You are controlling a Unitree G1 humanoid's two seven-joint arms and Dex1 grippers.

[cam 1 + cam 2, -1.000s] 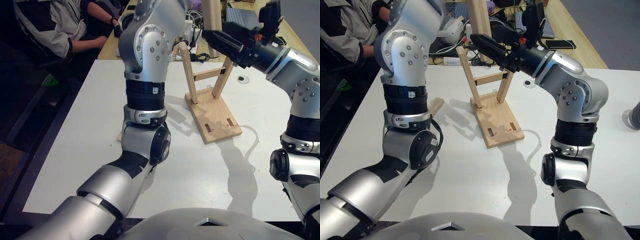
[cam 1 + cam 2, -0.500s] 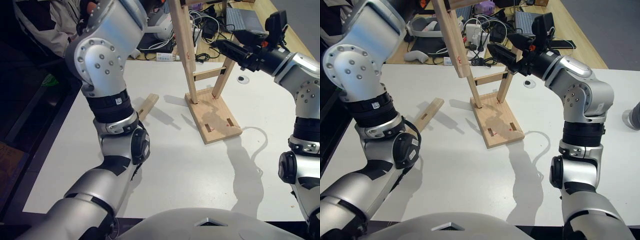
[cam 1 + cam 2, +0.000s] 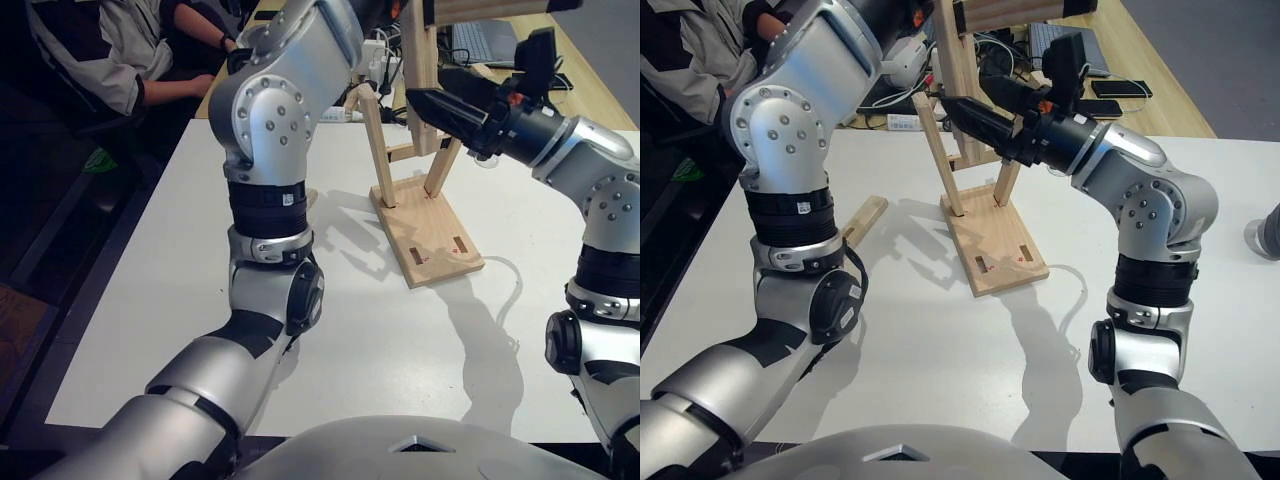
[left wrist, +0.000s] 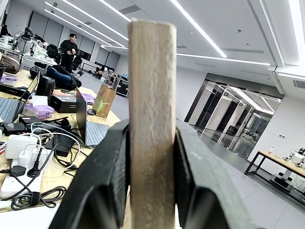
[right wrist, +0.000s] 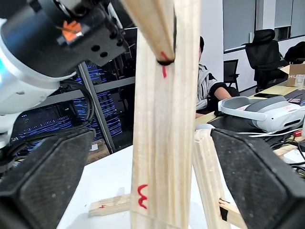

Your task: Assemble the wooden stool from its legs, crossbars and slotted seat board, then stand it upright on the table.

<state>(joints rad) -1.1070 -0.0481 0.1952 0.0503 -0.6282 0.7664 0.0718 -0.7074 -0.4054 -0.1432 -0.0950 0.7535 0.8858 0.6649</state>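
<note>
The slotted seat board (image 3: pixel 432 243) lies flat on the white table. Two legs (image 3: pixel 379 152) and a crossbar (image 3: pixel 408 151) stand in its far slots, and the two near slots are bare. High above it my left gripper (image 4: pixel 151 128) is shut on a second leg frame (image 3: pixel 962 70), whose other piece (image 3: pixel 1025 12) juts out at the top. My right gripper (image 5: pixel 152 183) is open, with its wide fingers (image 5: pixel 45 176) on either side of that hanging leg (image 5: pixel 164 119), apart from it. A loose wooden piece (image 3: pixel 864 219) lies on the table by my left arm.
A thin cable shadow (image 3: pixel 508 277) curls on the table right of the seat board. A desk (image 3: pixel 1140 50) behind carries cables, a laptop and chargers. A person's arm (image 3: pixel 175 88) rests at the far left. A grey object (image 3: pixel 1266 236) sits at the right edge.
My left arm has swung back to the right, carrying the held leg frame over the seat board. My right gripper has barely moved, and the hanging leg now stands between its fingers.
</note>
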